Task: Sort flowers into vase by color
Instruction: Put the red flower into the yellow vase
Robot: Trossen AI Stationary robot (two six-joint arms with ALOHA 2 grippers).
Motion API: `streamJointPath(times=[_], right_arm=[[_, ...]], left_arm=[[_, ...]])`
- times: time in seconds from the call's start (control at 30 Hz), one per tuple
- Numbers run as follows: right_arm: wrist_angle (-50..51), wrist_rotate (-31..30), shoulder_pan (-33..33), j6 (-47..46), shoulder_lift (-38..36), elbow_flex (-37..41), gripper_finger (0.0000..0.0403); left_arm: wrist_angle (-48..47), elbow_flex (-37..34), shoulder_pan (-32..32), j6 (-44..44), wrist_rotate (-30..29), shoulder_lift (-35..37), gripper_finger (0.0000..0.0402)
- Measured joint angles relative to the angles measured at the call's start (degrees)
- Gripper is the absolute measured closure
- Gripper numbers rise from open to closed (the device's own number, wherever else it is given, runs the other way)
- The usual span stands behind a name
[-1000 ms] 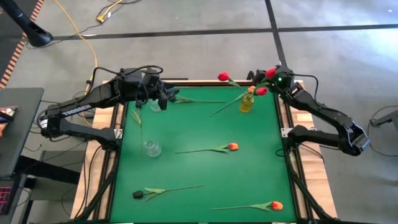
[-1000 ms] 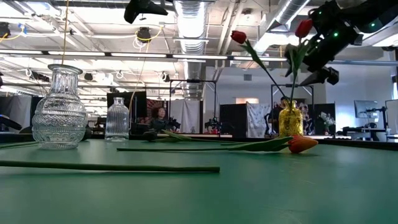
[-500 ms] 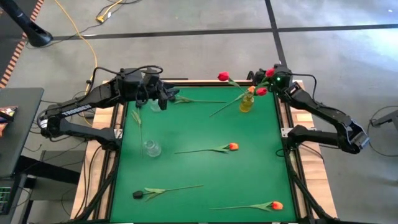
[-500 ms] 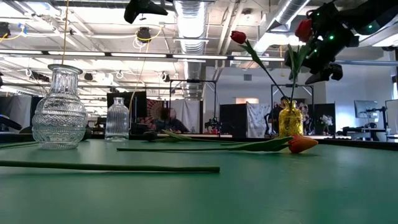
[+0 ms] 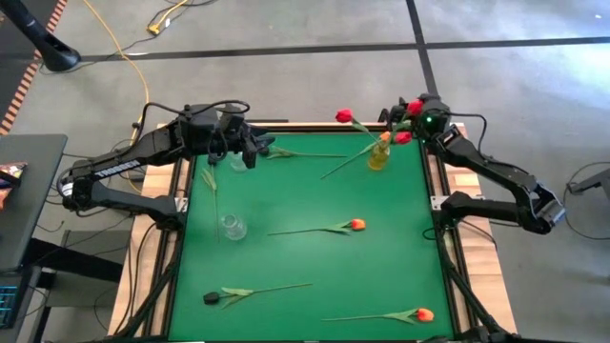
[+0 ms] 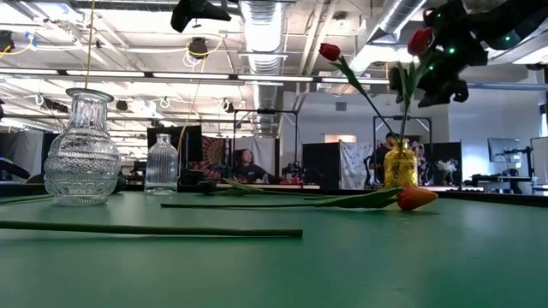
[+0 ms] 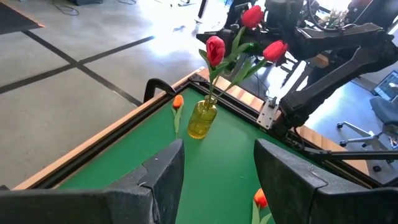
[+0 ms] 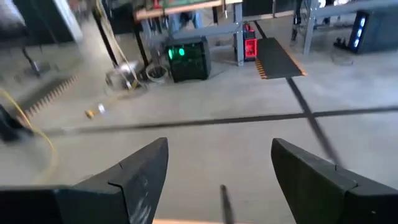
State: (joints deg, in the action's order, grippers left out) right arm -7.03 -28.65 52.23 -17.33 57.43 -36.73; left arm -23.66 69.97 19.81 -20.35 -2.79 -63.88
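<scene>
A: Where are the flowers?

B: Three red tulips point(image 7: 214, 50) stand in the yellow vase point(image 7: 201, 119), right below the right gripper point(image 5: 412, 112). Its fingers point(image 8: 140, 171) are spread, nothing between them. An orange tulip point(image 5: 355, 225) lies mid-mat, another orange one point(image 5: 423, 313) and a dark one point(image 5: 212, 298) at the near edge, well away from both grippers.

A: And the left gripper point(image 5: 250, 152)?

B: Over the far left of the mat, fingers point(image 7: 163, 177) spread and empty, a loose stem point(image 5: 305, 153) just beside it.

A: How will they handle?

B: Probably light, with thin, springy stems and soft heads. Pinch mid-stem, clear of the leaves. A tip grip would likely let the head droop or swing.
</scene>
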Motion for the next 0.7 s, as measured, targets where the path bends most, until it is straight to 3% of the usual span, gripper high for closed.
streamJointPath(times=[0.3,0.5,0.7], right_arm=[[-3.51,0.43,-0.09,-18.82,0.0,0.0,0.0092],[-3.45,7.07,-0.07,-26.78,0.0,0.0,0.0092],[-3.32,8.03,-0.07,-25.36,0.0,0.0,0.0092]], left_arm=[[-0.01,0.0,-0.01,-0.38,0.0,0.0,0.0221],[-0.02,0.0,-0.02,-0.33,0.0,0.0,0.0221],[-0.02,0.0,-0.02,0.13,0.0,0.0,0.0221]])
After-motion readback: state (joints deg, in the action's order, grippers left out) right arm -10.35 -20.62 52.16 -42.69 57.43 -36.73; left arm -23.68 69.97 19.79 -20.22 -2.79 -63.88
